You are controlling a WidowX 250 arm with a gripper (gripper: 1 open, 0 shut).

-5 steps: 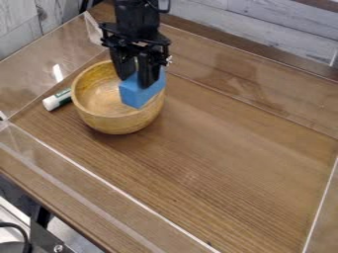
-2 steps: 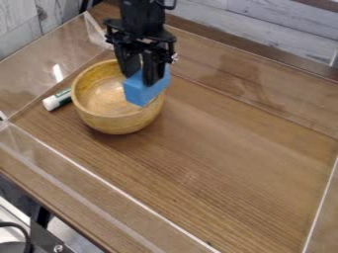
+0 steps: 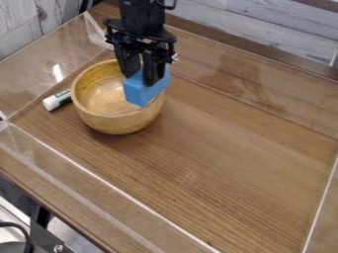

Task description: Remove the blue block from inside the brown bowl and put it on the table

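My black gripper (image 3: 142, 79) hangs over the right part of the brown bowl (image 3: 95, 111) and is shut on the blue block (image 3: 145, 91). The block is tilted and held in the air above the bowl's right rim, its lower end showing below the fingers. The round wooden bowl sits on the table (image 3: 224, 148) at the left, and nothing else shows in its honey-coloured inside.
A small white-and-green marker-like object (image 3: 57, 99) lies on the tabletop just left of the bowl. Low clear plastic walls (image 3: 79, 173) run along the table's edges. Bare wood spreads to the right of and in front of the bowl.
The gripper has lifted the blue block a little higher and slightly to the right over the bowl's rim. Between the last two frames nothing visibly moves.
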